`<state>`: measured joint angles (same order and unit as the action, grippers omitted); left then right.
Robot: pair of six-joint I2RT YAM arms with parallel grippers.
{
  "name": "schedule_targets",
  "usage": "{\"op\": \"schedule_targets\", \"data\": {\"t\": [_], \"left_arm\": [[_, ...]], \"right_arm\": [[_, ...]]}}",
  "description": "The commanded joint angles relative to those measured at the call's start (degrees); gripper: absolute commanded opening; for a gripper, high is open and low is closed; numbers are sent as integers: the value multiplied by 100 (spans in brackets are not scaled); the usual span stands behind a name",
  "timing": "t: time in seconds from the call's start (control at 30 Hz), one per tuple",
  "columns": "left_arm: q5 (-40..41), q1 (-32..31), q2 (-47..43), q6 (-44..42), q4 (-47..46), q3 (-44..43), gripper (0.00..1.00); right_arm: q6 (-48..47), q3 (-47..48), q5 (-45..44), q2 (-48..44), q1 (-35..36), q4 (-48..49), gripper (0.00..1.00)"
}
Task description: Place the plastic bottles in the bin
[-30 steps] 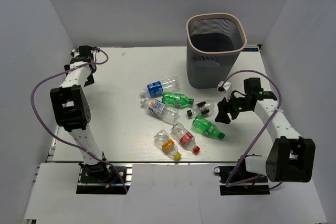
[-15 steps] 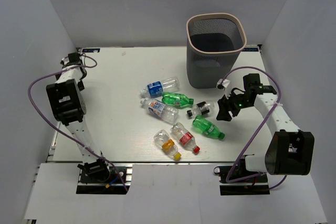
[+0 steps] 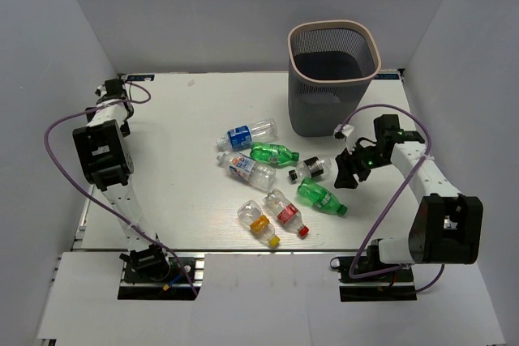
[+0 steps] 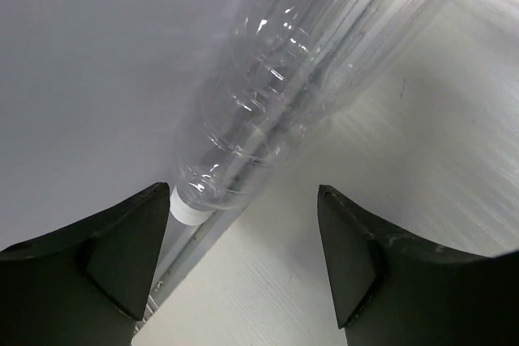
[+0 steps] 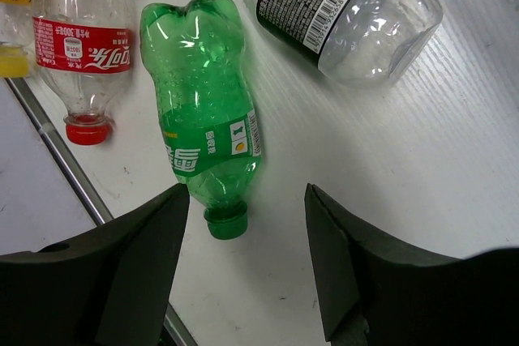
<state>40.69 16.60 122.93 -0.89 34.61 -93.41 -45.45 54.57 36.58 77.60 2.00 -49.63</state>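
Several plastic bottles lie on the white table: blue-label [image 3: 246, 134], green [image 3: 274, 152], white-blue-label [image 3: 250, 169], black-label [image 3: 312, 168], a second green one [image 3: 320, 197], red-label [image 3: 285, 213] and yellow-label [image 3: 258, 222]. The bin [image 3: 324, 111] stands upright behind them. My right gripper [image 3: 345, 177] hovers open just right of the second green bottle [image 5: 203, 111], whose cap lies near the gap between its fingers [image 5: 246, 192]. My left gripper [image 3: 109, 89] is open at the far left corner [image 4: 243, 192]. A clear white-capped bottle [image 4: 308, 79] lies ahead of it along the wall, ungripped.
Grey walls close in the table on three sides. The table's front edge with its metal rail [image 5: 57, 151] runs close to the red-label bottle [image 5: 81, 54]. The black-label bottle [image 5: 340, 6] lies just beyond the green one. Purple cables loop from both arms.
The left arm has folded back and its gripper has shifted left into the far corner. The right gripper has barely moved. No bottle has moved.
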Motion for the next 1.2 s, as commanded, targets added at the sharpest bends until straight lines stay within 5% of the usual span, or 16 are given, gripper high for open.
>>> {"op": "schedule_targets", "data": {"t": [0.0,1.17], "left_arm": [[88,-16,-208,-228,-156,-169,83],[28,397,1268,-245,-42,-907,88]], "right_arm": [[-69,159,113,97,2,-117,65],[458,687,271,378,11,-284,65]]}}
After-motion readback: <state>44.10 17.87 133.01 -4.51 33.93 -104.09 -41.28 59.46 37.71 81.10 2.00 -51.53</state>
